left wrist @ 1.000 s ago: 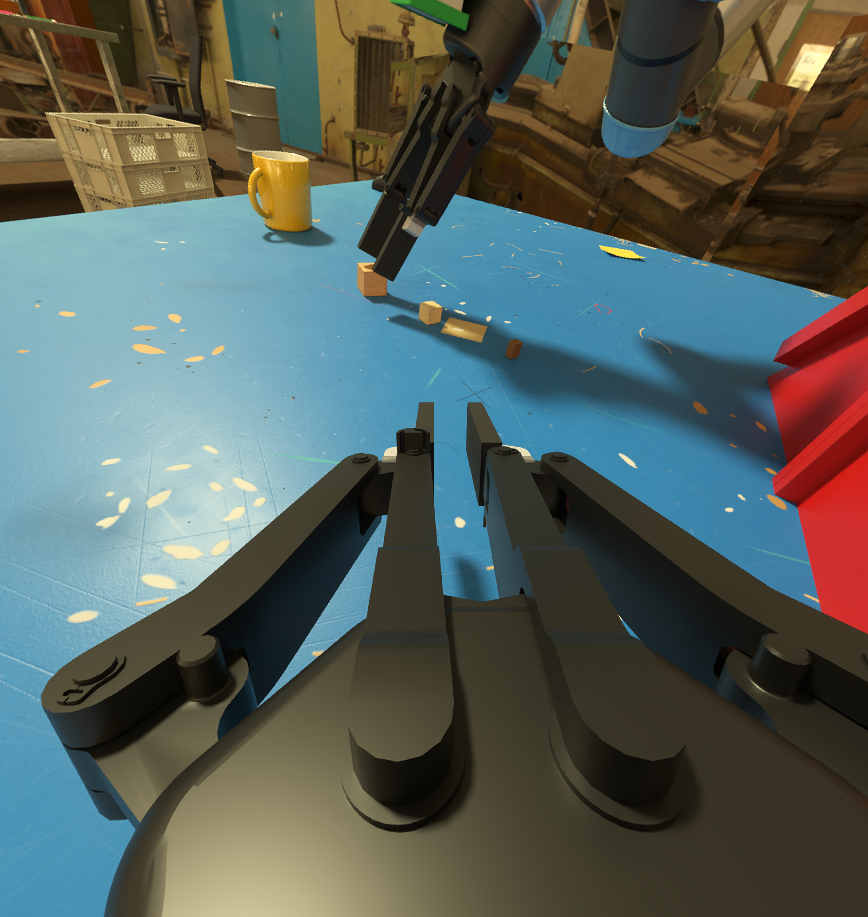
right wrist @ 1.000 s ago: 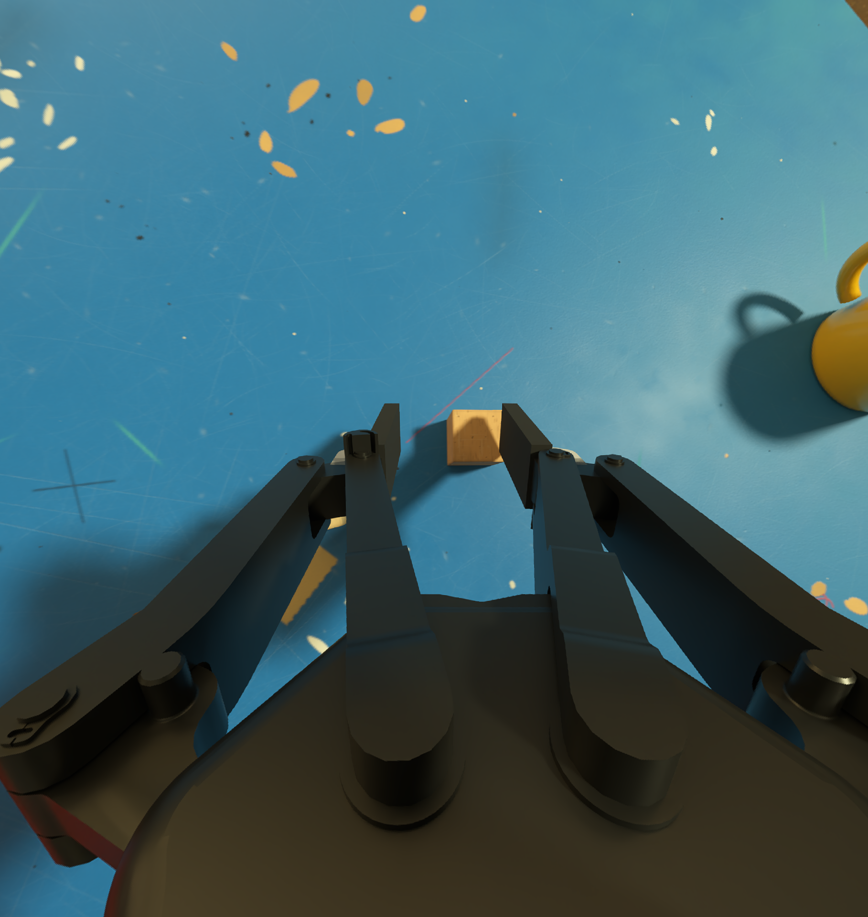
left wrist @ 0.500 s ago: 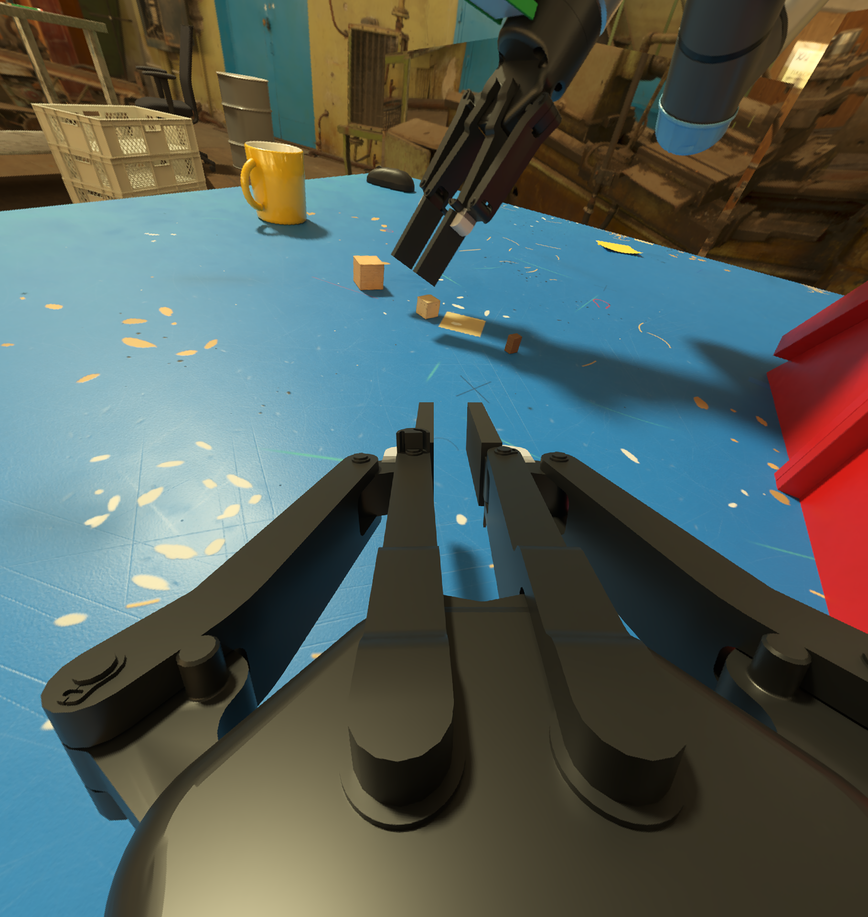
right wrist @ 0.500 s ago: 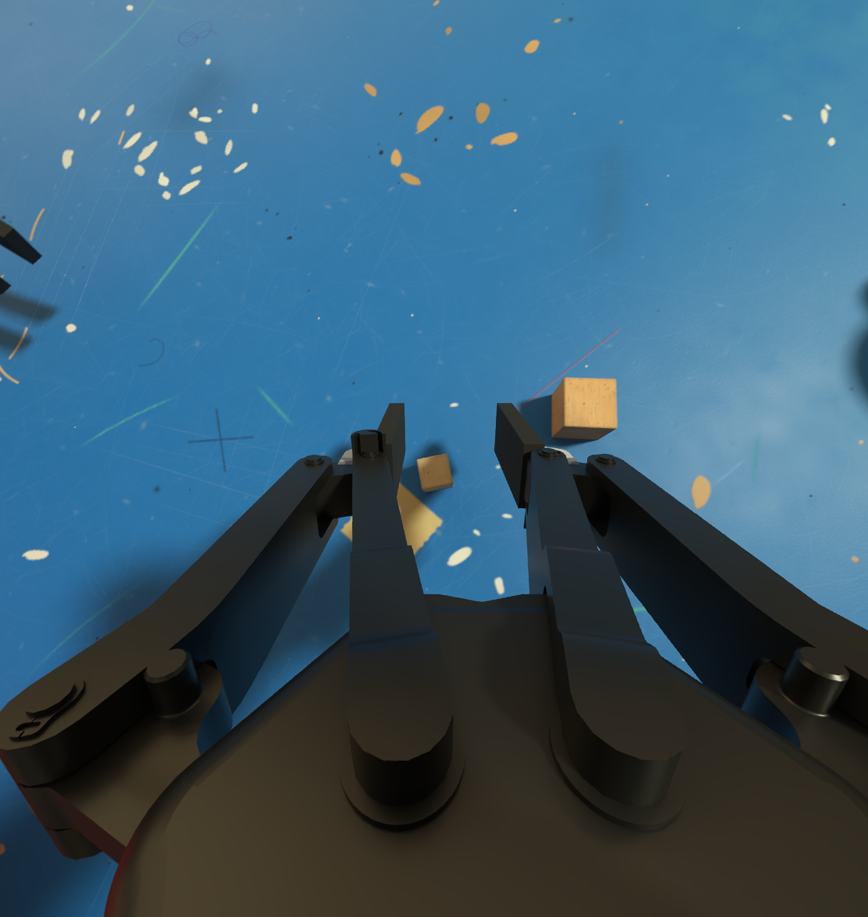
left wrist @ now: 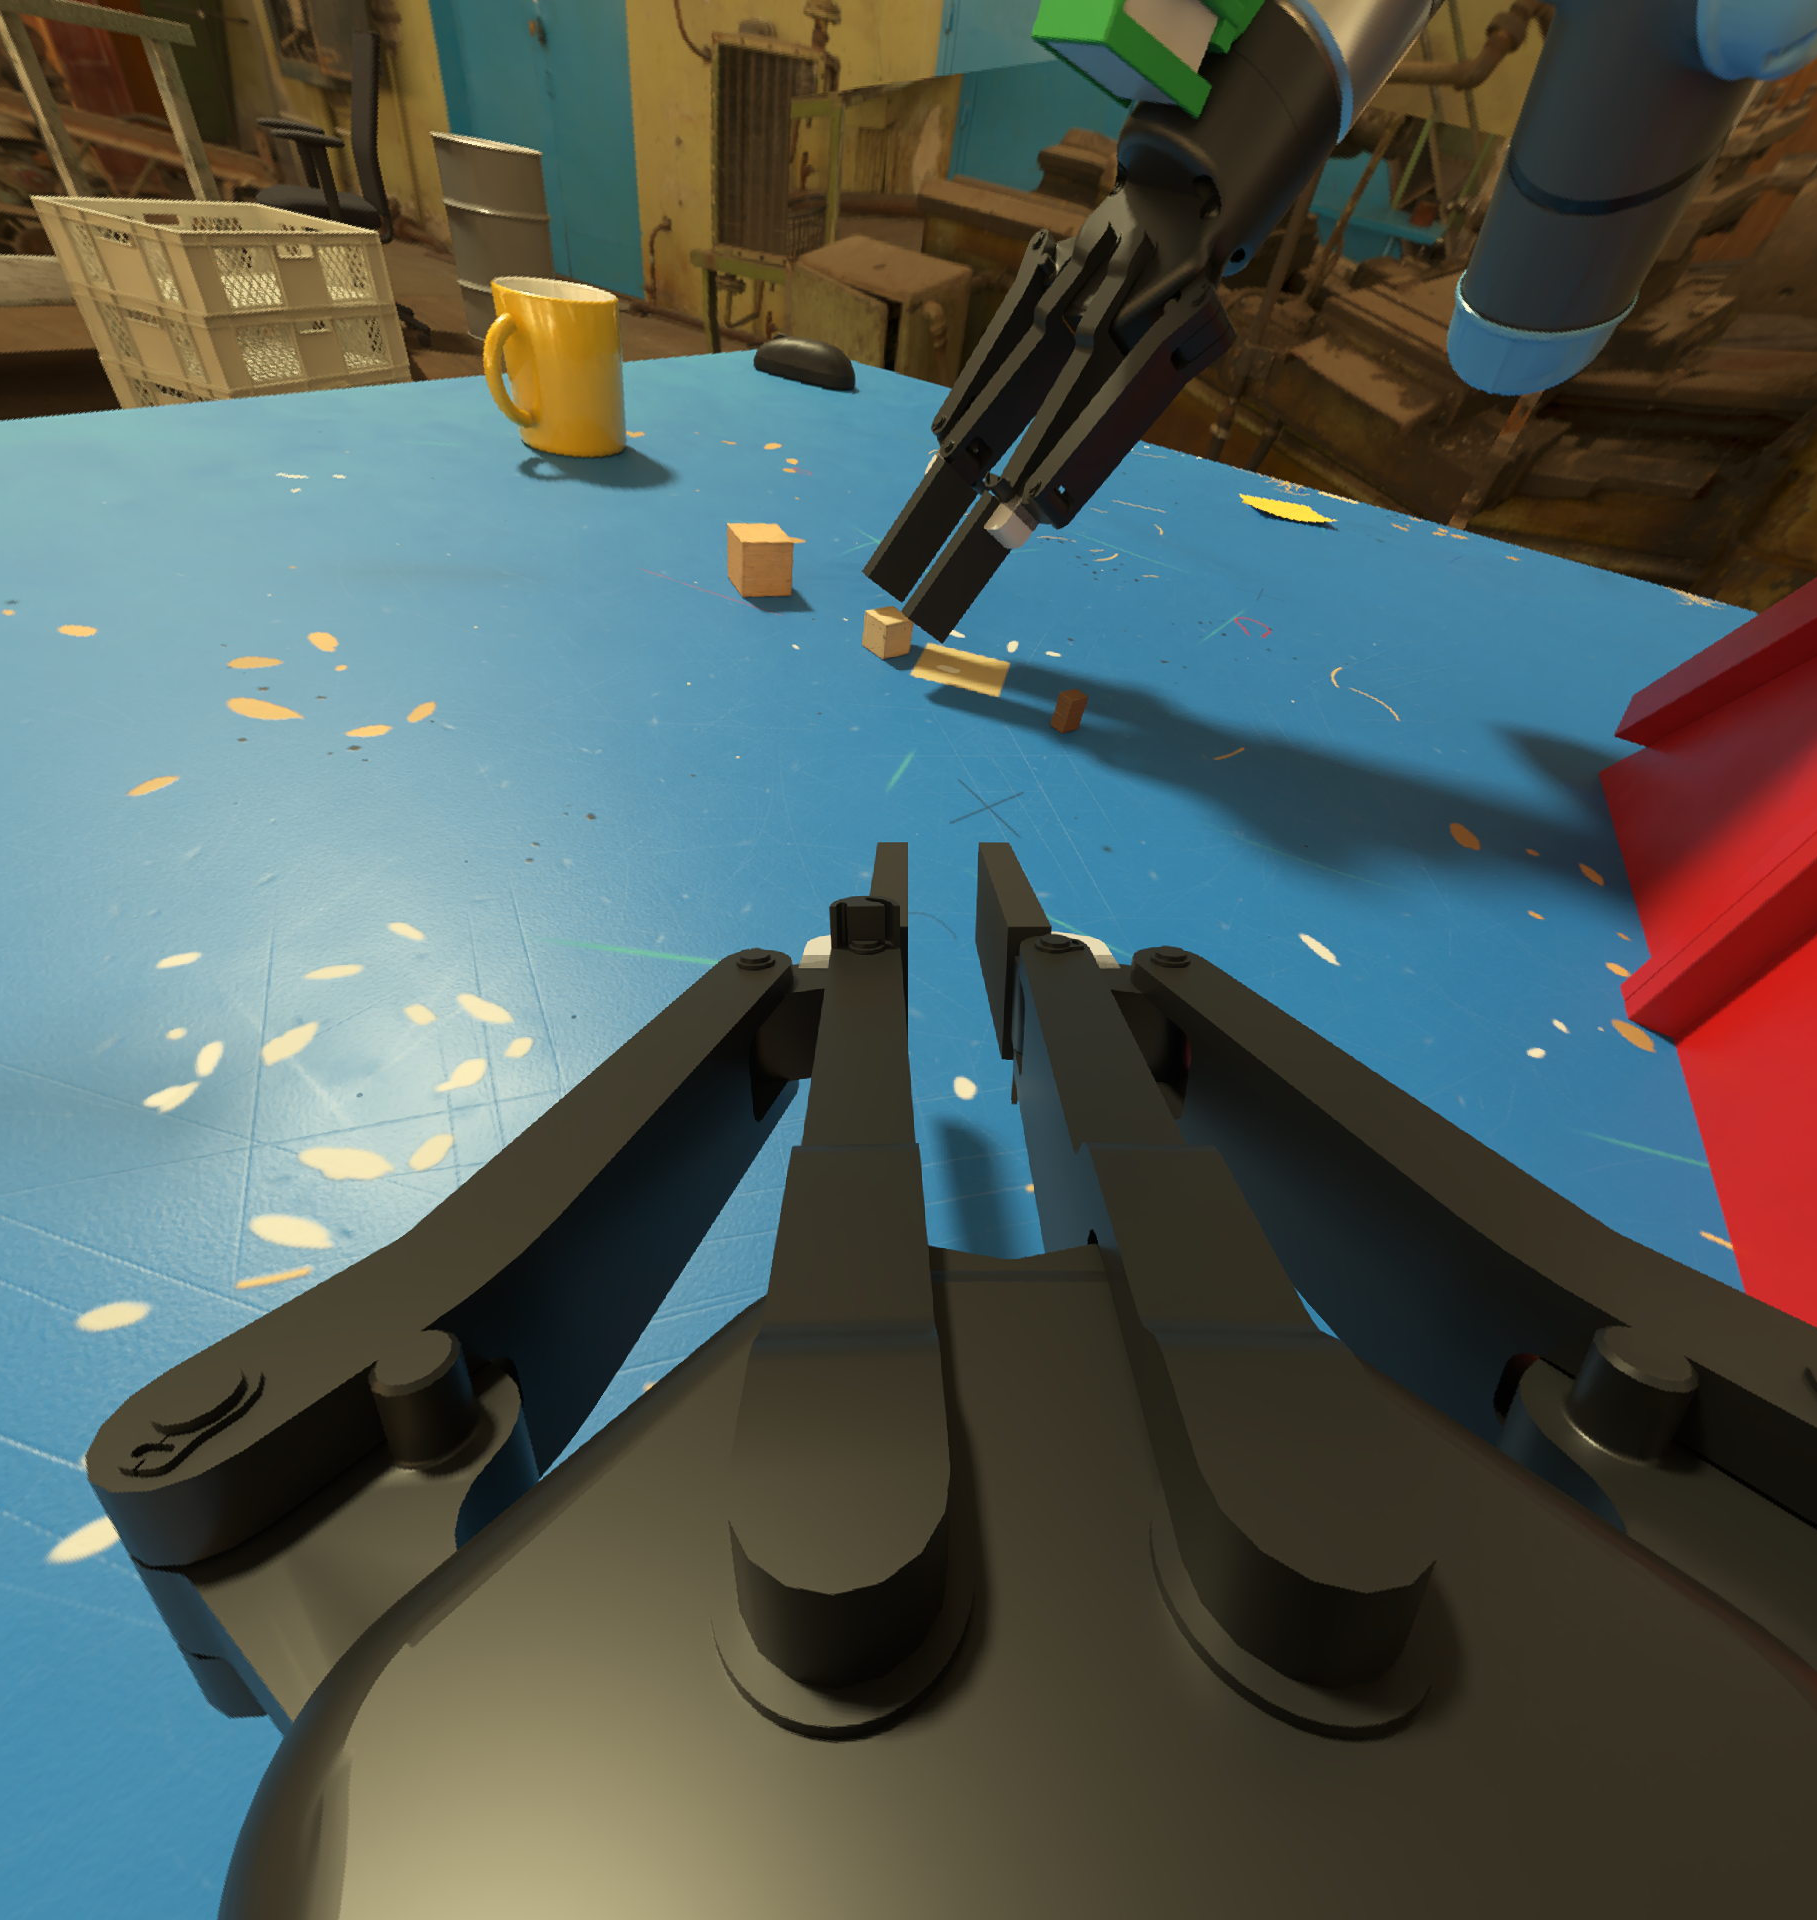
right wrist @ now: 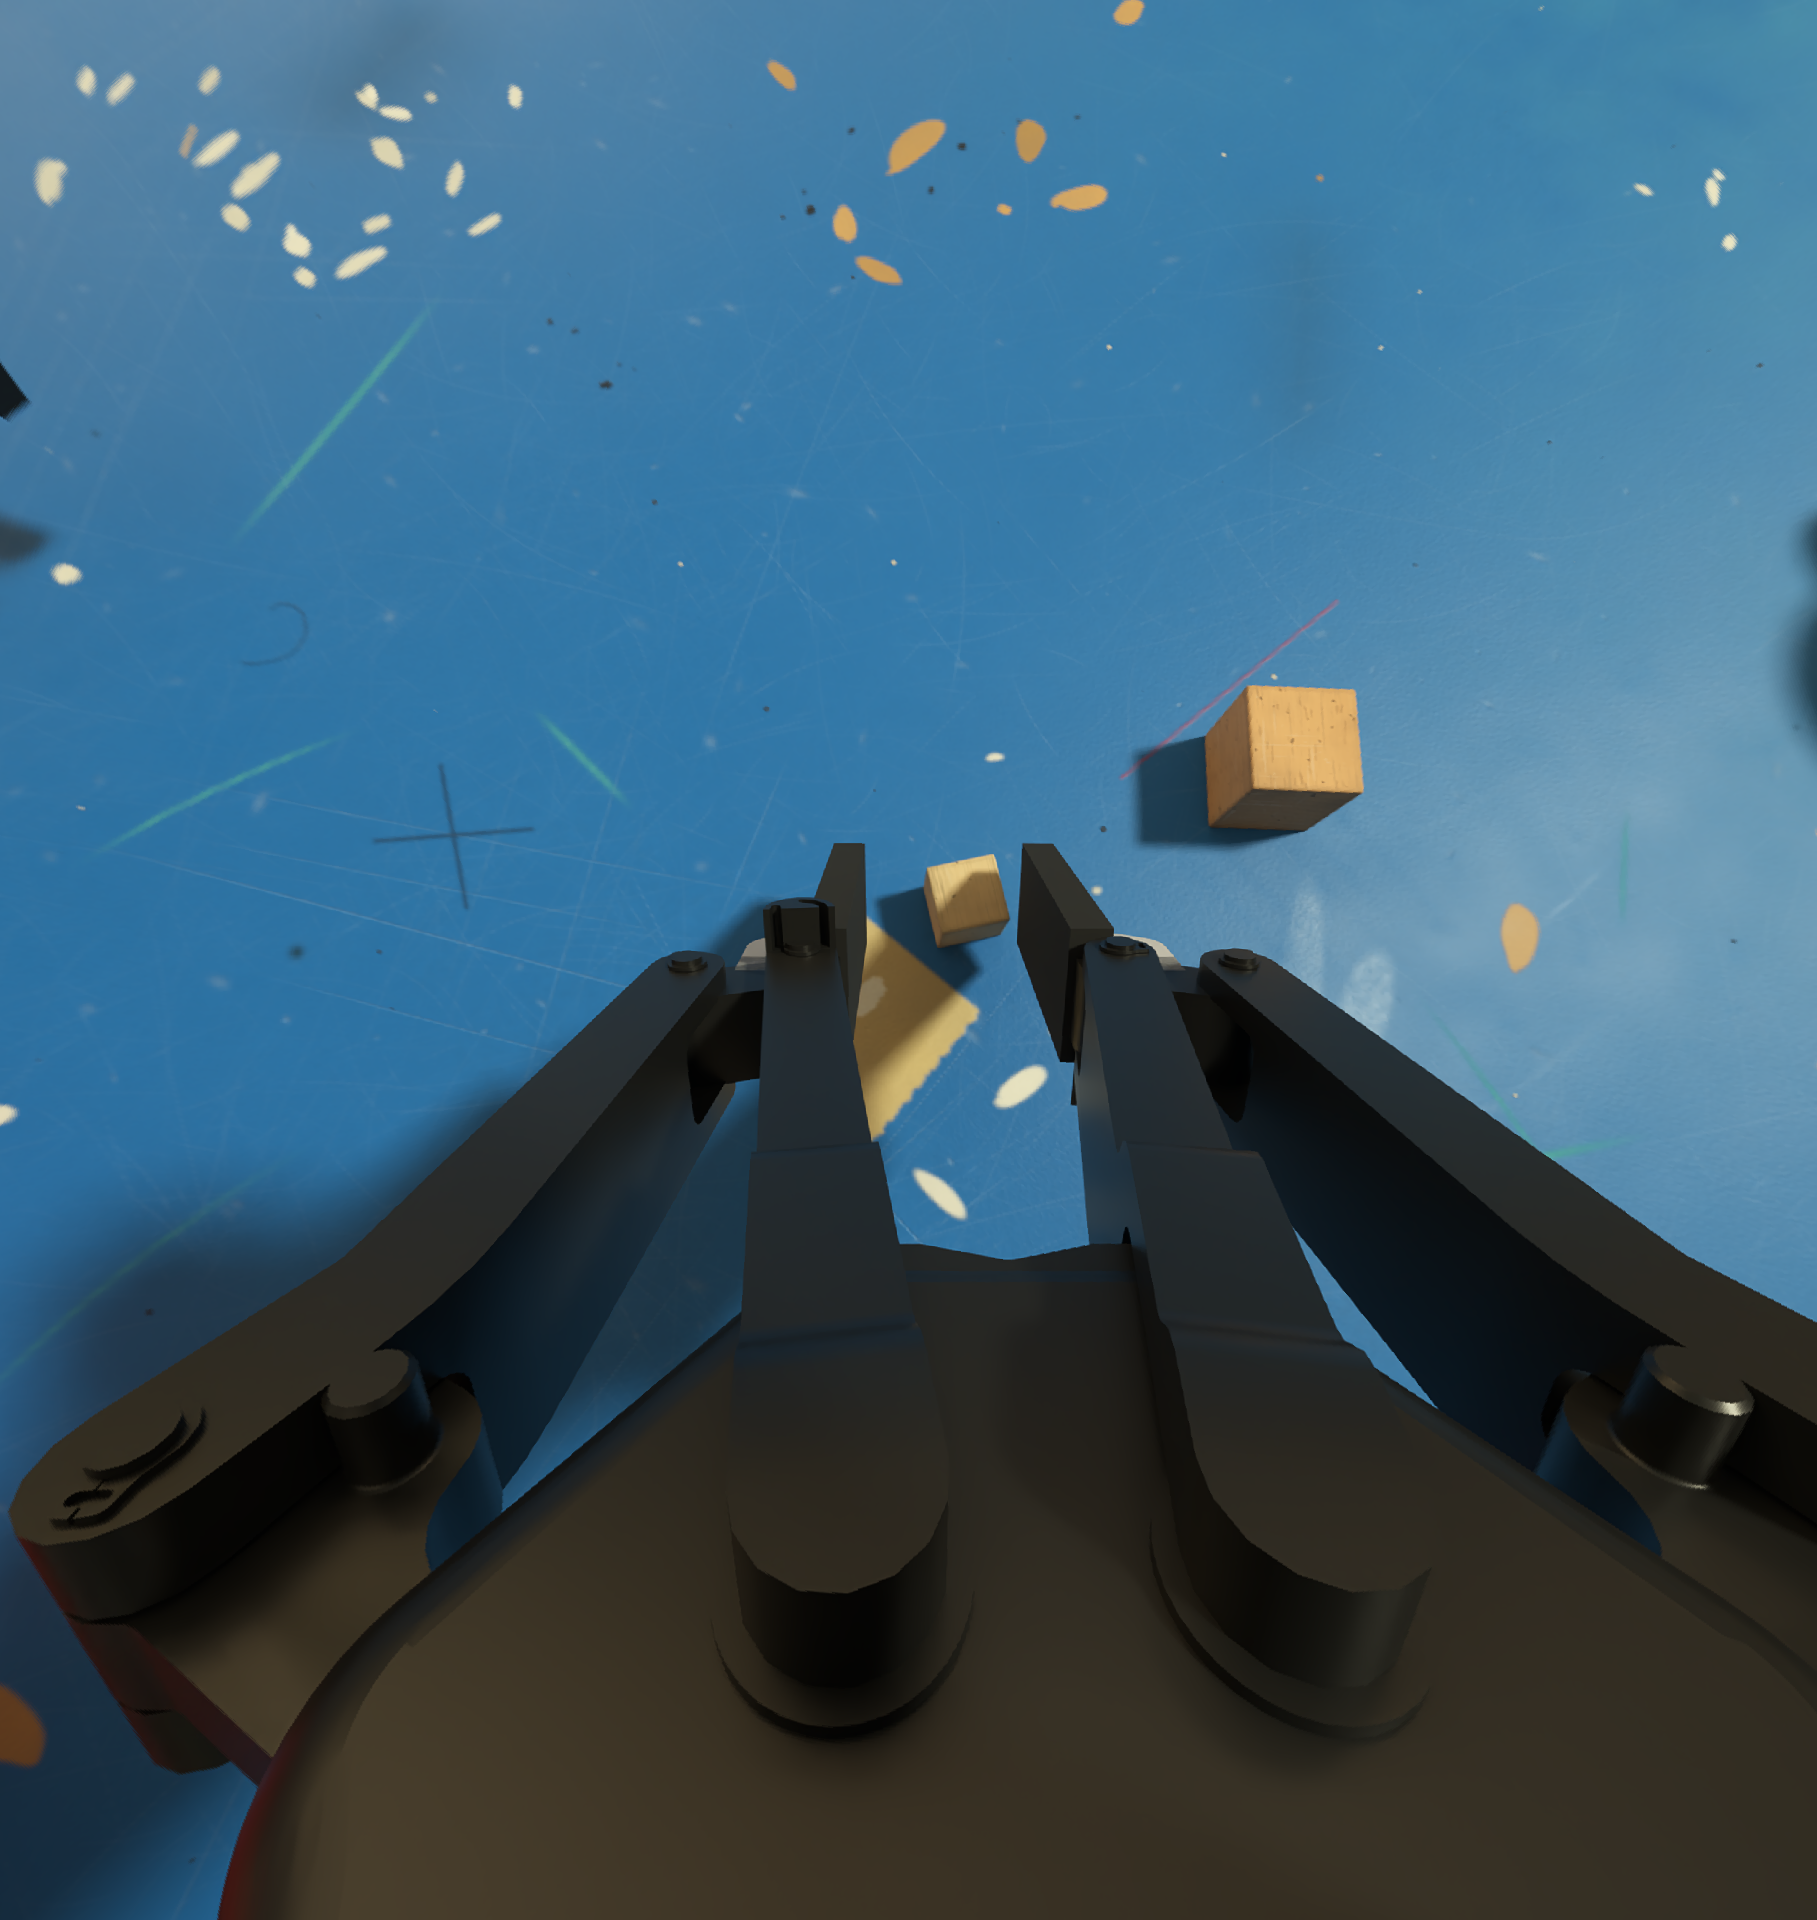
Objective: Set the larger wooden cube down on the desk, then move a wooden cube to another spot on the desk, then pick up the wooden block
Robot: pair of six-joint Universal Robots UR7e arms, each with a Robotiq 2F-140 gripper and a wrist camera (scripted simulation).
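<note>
A paint-flecked blue bench [left wrist: 260, 831] carries everything here. A red cabinet [left wrist: 1756, 935] stands at its edge, and a yellow mug [left wrist: 561, 364] sits near the far rim, well apart from the wood.

The larger wooden cube [right wrist: 1283, 756] rests flat on the bench, free of any claw, so the first step looks done. Its square, matte faces should give a firm, non-slip hold; it is stiff, probably light, and best taken across two opposite side faces.

The right claw [right wrist: 940, 899] hangs just above the smaller wooden cube [right wrist: 966, 899], fingers released and spread a little wider than the cube, which shows between them but is not yet touched. The move of a cube to a new spot appears to be the step in hand. This cube is small and likely very light, so an off-centre squeeze could nudge or spin it; a square grip on its sides suits it.

Just beside it lies a flat piece of yellowish tape, low against the bench and hard to get fingers under. Farther along stands a small dark wooden block [left wrist: 1068, 711], upright and narrow, apt to tip if bumped.

The left claw [left wrist: 940, 883] hovers near the bench, well short of the wood, its fingers narrowly parted and holding nothing.
</note>
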